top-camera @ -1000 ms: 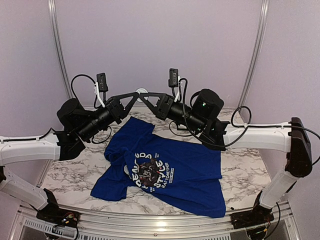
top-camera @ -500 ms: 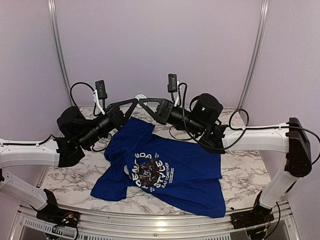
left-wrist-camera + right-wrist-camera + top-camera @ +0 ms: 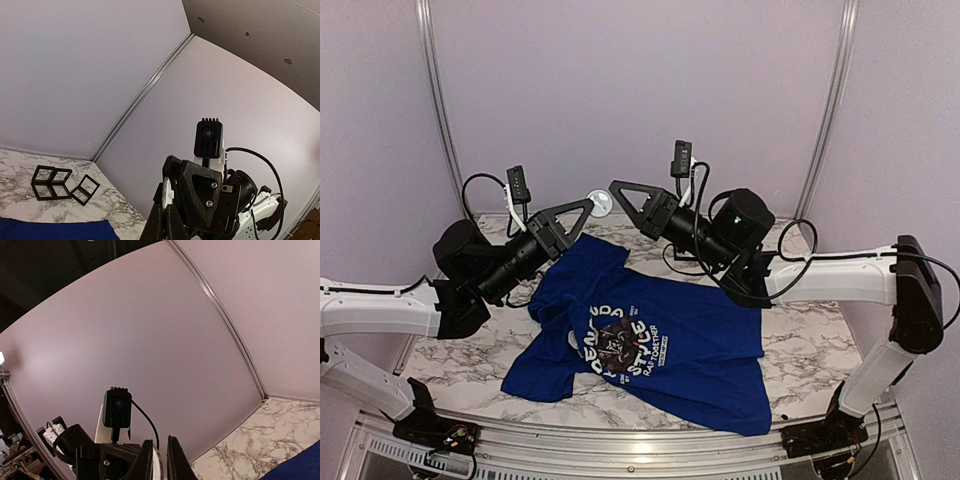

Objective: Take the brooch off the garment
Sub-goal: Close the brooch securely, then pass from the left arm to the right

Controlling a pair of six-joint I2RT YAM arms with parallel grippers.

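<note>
1. The brooch [image 3: 603, 204], a small white round disc, is off the garment [image 3: 660, 340]. It is held in the air above the far edge of the table [image 3: 800, 335], over the far corner of the blue shirt, and no cloth hangs from it
2. The left gripper [image 3: 592, 205] has its fingers pressed together on the brooch, which sits right at the fingertips. I cannot tell whether they pinch the rim or a pin at the back
3. The right gripper [image 3: 616, 187] has its fingers slightly parted, with a narrow gap between them in the right wrist view. From above it holds nothing, and its tip is just beside the brooch, up and to the right, not touching it
4. The relation that matters: the brooch lies at the left fingertips, so the left arm is both the nearer one and the only one bearing it. The two grippers point at each other across it. The disc shows its round face to the overhead camera but only a thin sliver in the left wrist view
5. The garment lies flat on the marble below, panda print facing up, well apart from both grippers
6. In my judgement the removal itself looks done. What is left is for the left arm to lower the brooch onto bare marble beside the shirt, while the right arm draws back out of its path
7. The hold is small, so a slip could drop the disc back onto the cloth
</note>
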